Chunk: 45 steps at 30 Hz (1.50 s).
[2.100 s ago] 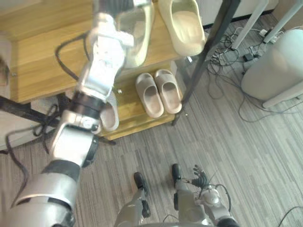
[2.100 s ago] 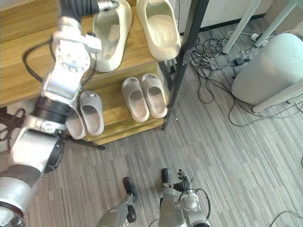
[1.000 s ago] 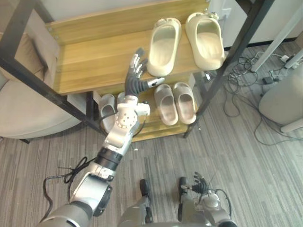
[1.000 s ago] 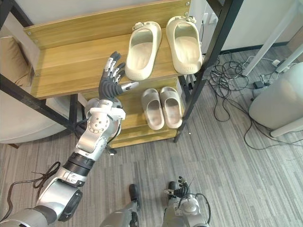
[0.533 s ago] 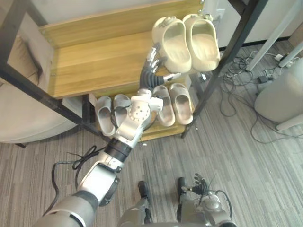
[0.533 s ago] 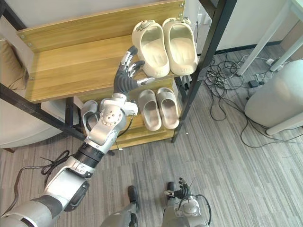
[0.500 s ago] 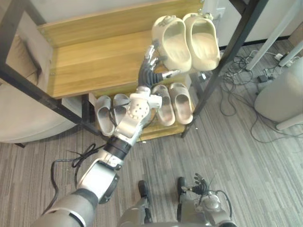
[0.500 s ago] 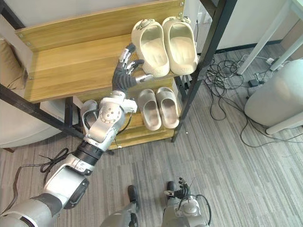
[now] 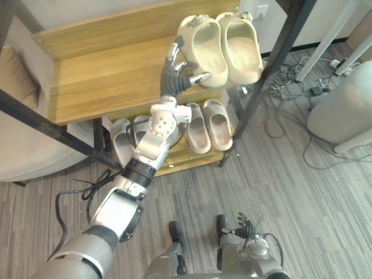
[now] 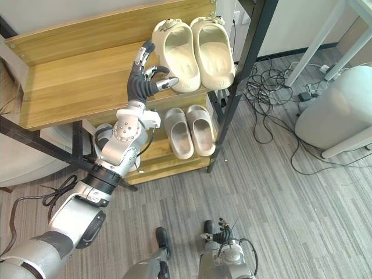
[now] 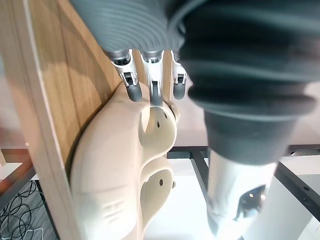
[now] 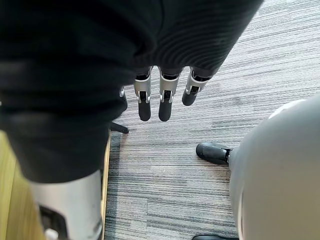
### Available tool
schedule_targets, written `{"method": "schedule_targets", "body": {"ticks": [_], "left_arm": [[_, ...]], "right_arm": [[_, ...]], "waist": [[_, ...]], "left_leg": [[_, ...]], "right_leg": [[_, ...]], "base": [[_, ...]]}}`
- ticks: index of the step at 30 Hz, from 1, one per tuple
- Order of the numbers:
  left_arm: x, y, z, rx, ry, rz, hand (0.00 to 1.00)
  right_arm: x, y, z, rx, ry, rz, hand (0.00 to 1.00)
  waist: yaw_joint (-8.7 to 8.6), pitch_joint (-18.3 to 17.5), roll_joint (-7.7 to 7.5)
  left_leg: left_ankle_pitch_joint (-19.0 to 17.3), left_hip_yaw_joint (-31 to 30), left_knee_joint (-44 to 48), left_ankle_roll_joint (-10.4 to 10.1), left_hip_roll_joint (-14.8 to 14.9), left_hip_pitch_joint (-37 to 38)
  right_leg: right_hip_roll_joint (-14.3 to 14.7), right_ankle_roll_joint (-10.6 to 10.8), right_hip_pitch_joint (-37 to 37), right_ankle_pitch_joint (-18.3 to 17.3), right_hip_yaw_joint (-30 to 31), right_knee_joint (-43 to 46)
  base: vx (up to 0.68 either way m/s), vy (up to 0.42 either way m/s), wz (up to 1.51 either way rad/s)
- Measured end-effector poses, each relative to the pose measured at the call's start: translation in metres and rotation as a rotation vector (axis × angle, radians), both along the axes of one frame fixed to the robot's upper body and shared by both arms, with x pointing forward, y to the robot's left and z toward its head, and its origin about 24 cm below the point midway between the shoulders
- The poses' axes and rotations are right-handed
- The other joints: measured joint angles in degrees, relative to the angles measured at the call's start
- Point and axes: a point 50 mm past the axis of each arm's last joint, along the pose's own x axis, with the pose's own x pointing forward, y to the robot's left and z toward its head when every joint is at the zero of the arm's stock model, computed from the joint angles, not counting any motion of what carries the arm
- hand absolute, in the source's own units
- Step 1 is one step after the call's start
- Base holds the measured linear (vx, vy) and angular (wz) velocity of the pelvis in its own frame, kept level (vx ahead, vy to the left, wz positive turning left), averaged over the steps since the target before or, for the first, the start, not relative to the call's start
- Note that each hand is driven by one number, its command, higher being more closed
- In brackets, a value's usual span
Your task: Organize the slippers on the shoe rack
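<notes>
Left robot hand (image 10: 143, 80) open, straight fingers touching left cream slipper (image 10: 174, 46) on upper shelf (image 10: 70, 87), gripping nothing; cream pair (image 9: 224, 40) together at shelf's right end; lower pairs (image 10: 189, 132) aligned; task seems nearly done; right robot hand (image 12: 160, 97) relaxed, empty.

Stereo head pair down on shoe rack (image 9: 104, 70); wrist cameras close along fingers (image 11: 153, 87).
</notes>
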Motion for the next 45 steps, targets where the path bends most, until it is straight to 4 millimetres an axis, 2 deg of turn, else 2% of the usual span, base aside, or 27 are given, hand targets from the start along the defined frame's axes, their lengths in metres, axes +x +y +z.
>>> {"method": "schedule_targets", "body": {"ticks": [4, 6, 7, 10, 14, 16, 20, 23, 25, 29, 33, 34, 37, 39, 42, 45], "left_arm": [[0.0, 0.018, -0.022, -0.018, 0.063, 0.057, 0.0], [0.0, 0.028, -0.026, -0.005, 0.064, 0.089, 0.0], [0.0, 0.04, -0.028, 0.008, 0.067, 0.125, 0.0], [-0.002, 0.05, -0.032, 0.007, 0.071, 0.15, 0.0], [-0.015, 0.055, -0.038, -0.012, 0.054, 0.143, 0.0], [-0.025, 0.051, -0.034, -0.024, 0.015, 0.111, 0.0], [-0.052, 0.016, -0.024, -0.043, -0.077, -0.079, 0.0], [-0.077, -0.012, -0.034, -0.081, -0.073, -0.235, 0.0], [-0.097, -0.023, -0.044, -0.12, -0.046, -0.341, 0.0], [-0.121, -0.032, -0.061, -0.16, 0.006, -0.465, 0.0], [-0.138, -0.029, -0.103, -0.208, 0.179, -0.487, 0.0], [-0.141, -0.027, -0.119, -0.208, 0.249, -0.471, 0.0], [-0.153, -0.013, -0.186, -0.166, 0.53, -0.383, 0.0], [-0.168, 0.008, -0.236, -0.098, 0.734, -0.265, 0.0], [-0.192, 0.044, -0.292, -0.007, 0.986, -0.1, 0.0], [-0.216, 0.073, -0.325, 0.102, 1.152, 0.017, 0.0]], "right_arm": [[0.0, 0.003, 0.0, 0.014, -0.001, -0.01, 0.0], [0.001, 0.004, 0.0, 0.017, -0.003, -0.013, 0.0], [0.001, 0.004, 0.0, 0.018, -0.003, -0.014, 0.0], [0.0, 0.004, -0.001, 0.02, 0.003, -0.015, 0.0], [0.0, 0.004, -0.001, 0.018, 0.01, -0.015, 0.0], [-0.002, 0.004, -0.002, 0.019, 0.015, -0.014, 0.0], [-0.003, 0.005, -0.003, 0.02, 0.022, -0.005, 0.0], [-0.008, 0.006, -0.007, 0.018, 0.054, 0.002, 0.0], [-0.011, 0.008, -0.01, 0.017, 0.072, 0.015, 0.0], [-0.014, 0.008, -0.012, 0.015, 0.091, 0.021, 0.0], [-0.019, 0.009, -0.016, 0.012, 0.12, 0.027, 0.0], [-0.019, 0.009, -0.016, 0.012, 0.121, 0.027, 0.0], [-0.018, 0.009, -0.015, 0.011, 0.118, 0.026, 0.0], [-0.018, 0.009, -0.015, 0.013, 0.117, 0.027, 0.0], [-0.021, 0.008, -0.016, 0.015, 0.122, 0.016, 0.0], [-0.034, 0.007, -0.02, 0.022, 0.144, 0.007, 0.0]], "waist": [[-0.26, 0.0, -0.21], [0.22, 0.0, -0.28], [0.47, 0.0, -0.28], [0.56, 0.0, -0.33], [1.56, -0.1, -0.56], [2.14, -0.3, -0.8], [3.08, -0.9, -0.82], [3.73, -2.6, -0.75], [4.66, -3.7, -0.68], [5.34, -5.5, -0.24], [7.17, -6.2, -0.15], [7.38, -6.4, -0.18], [7.92, -6.9, -0.46], [8.33, -7.1, -0.92], [8.49, -7.0, -1.83], [8.67, -7.2, -3.2]], "left_leg": [[0.0, -0.7, 0.0, 0.0, 0.1, 1.3], [0.0, -1.0, 0.0, 0.0, 0.1, 1.2], [0.0, -1.5, 0.0, 0.0, 0.1, 1.3], [0.0, -2.5, 0.0, 0.0, 0.1, 1.3], [-0.1, -3.8, 0.0, -0.2, 0.1, 1.4], [-0.1, -3.9, 0.0, -0.3, 0.1, 1.7], [-0.1, -5.4, 0.0, -0.3, -0.1, 1.9], [-0.1, -6.8, 0.0, -0.3, -0.2, 2.1], [-0.5, -7.2, 0.0, -0.7, -0.1, 3.0], [-0.5, -9.3, 0.0, -0.8, -0.2, 3.3], [-0.6, -10.7, -0.1, -0.9, -0.3, 4.7], [-0.6, -11.2, -0.1, -1.0, -0.3, 5.1], [-0.7, -12.7, -0.2, -1.1, -0.5, 5.7], [-0.8, -13.1, -0.2, -1.2, -0.5, 5.9], [-1.0, -13.3, 0.0, -1.4, -0.5, 6.5], [-1.5, -13.3, 0.0, -1.7, -0.5, 8.0]], "right_leg": [[0.2, 0.0, 1.8, -0.2, -1.3, 0.0], [0.2, 0.0, 2.0, -0.2, -1.6, 0.0], [0.2, 0.0, 2.3, -0.4, -2.2, 0.0], [0.1, -0.1, 2.9, -0.7, -3.4, -0.1], [0.0, -0.1, 3.7, -0.8, -4.5, 0.0], [0.0, -0.1, 4.0, -0.8, -4.5, 0.0], [-0.1, 0.0, 5.1, -1.3, -5.9, 0.0], [-0.1, 0.1, 6.0, -1.9, -7.1, 0.0], [0.0, 0.1, 7.1, -2.4, -7.8, 0.0], [0.0, 0.1, 8.5, -3.4, -9.7, 0.0], [0.2, 0.2, 10.6, -4.2, -11.6, 0.0], [0.2, 0.3, 11.3, -4.4, -12.2, 0.0], [0.3, 0.7, 12.8, -5.4, -13.8, -0.1], [0.4, 0.8, 13.0, -5.9, -14.1, -0.1], [0.5, 0.9, 14.0, -6.2, -14.3, 0.0], [0.4, 0.8, 15.5, -6.7, -14.3, -0.1]], "base": [[0.01, 0.034, 0.12], [-0.01, 0.038, 0.14], [-0.02, 0.034, 0.13], [-0.01, 0.027, 0.21], [0.0, 0.03, 0.15], [0.01, 0.027, 0.07], [0.0, 0.02, 0.16], [0.02, 0.017, 0.24], [0.02, 0.009, 0.17], [0.01, -0.009, 0.25], [0.0, -0.019, 0.2], [0.0, -0.024, 0.3], [-0.01, -0.016, 0.29], [-0.02, -0.012, 0.12], [0.02, -0.007, 0.05], [0.01, -0.002, 0.01]]}}
